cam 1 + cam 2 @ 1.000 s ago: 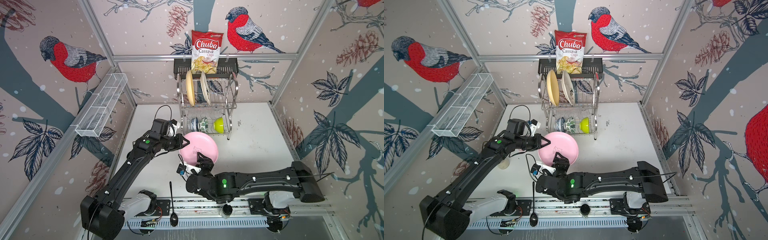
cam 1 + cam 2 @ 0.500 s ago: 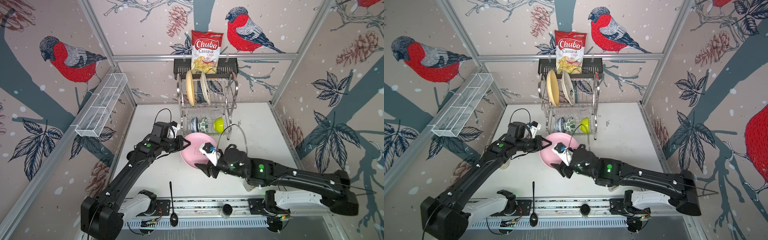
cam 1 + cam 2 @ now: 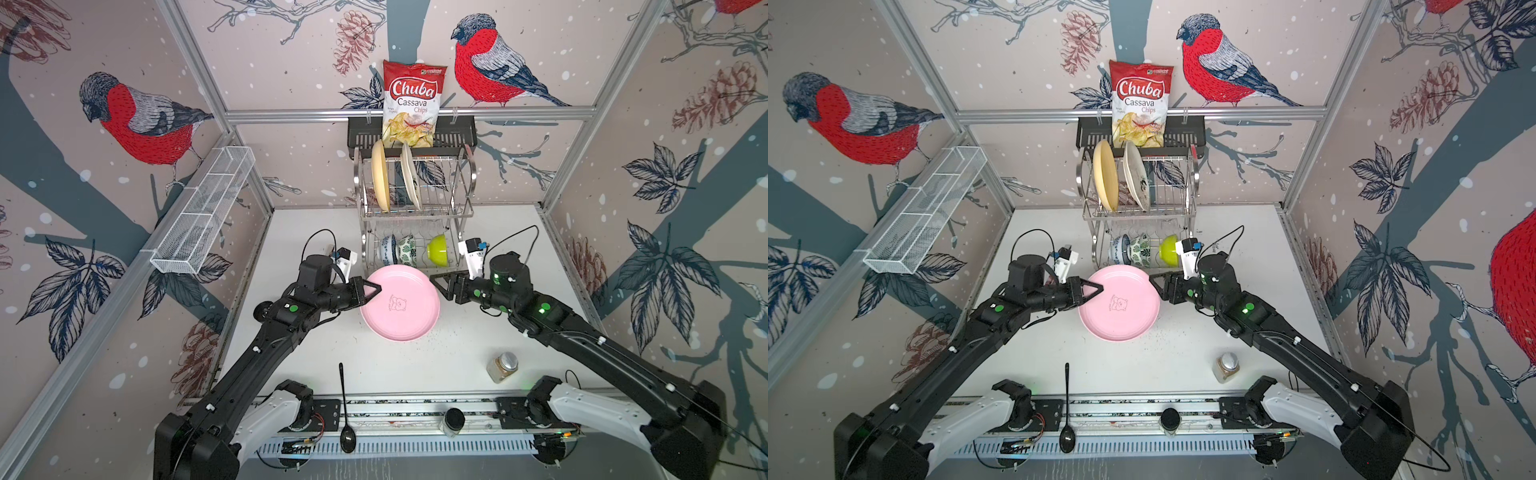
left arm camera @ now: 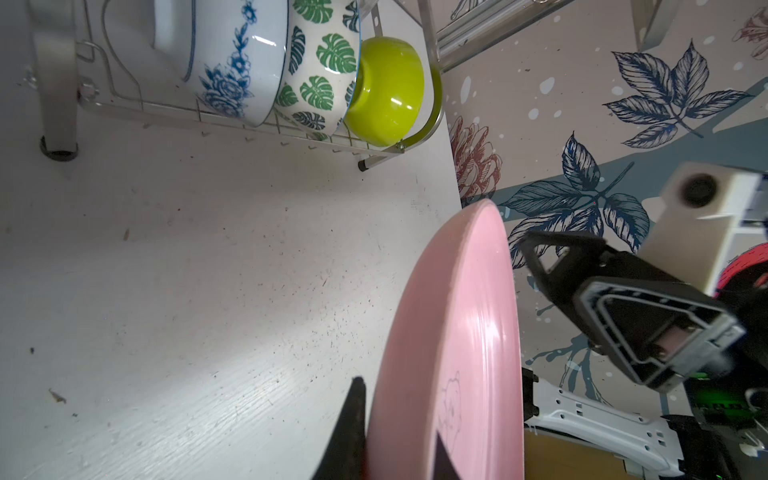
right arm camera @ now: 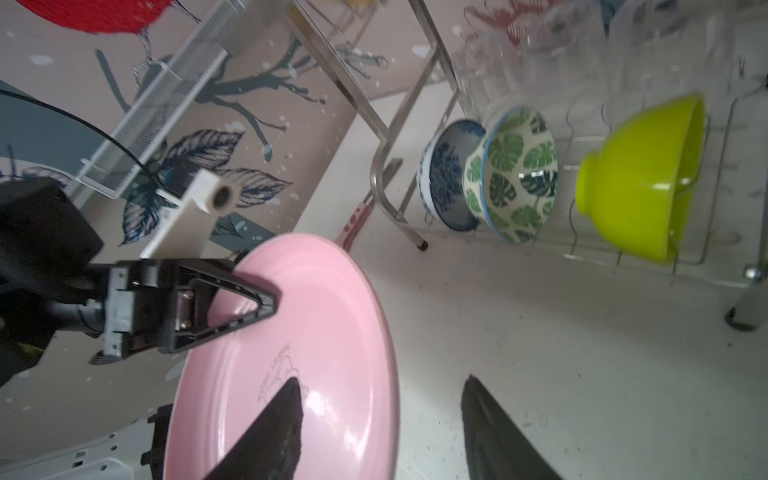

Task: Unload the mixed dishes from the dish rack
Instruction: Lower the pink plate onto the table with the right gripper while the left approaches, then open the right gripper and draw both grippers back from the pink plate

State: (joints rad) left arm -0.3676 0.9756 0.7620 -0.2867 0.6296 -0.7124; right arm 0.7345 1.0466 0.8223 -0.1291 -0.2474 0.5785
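chip bag (image 3: 411, 104) reads "chuba cassava chips", pink plate's print illegible

The pink plate (image 3: 401, 303) is smooth and glossy, with bright highlights. The rack (image 3: 467, 183) is polished, mirror-shiny metal wire. The lime bowl (image 4: 386, 89), blue bowl (image 4: 232, 62) and leaf bowl (image 4: 320, 70) gleam like glazed ceramic. The tumblers (image 5: 490, 62) are clear, either glass or plastic. The desk (image 3: 415, 365) is matt white, faintly grained and speckled. The left tool (image 3: 376, 289) and right tool (image 3: 436, 286) look like matt black plastic. The basket (image 3: 199, 216) is white-coated mesh.
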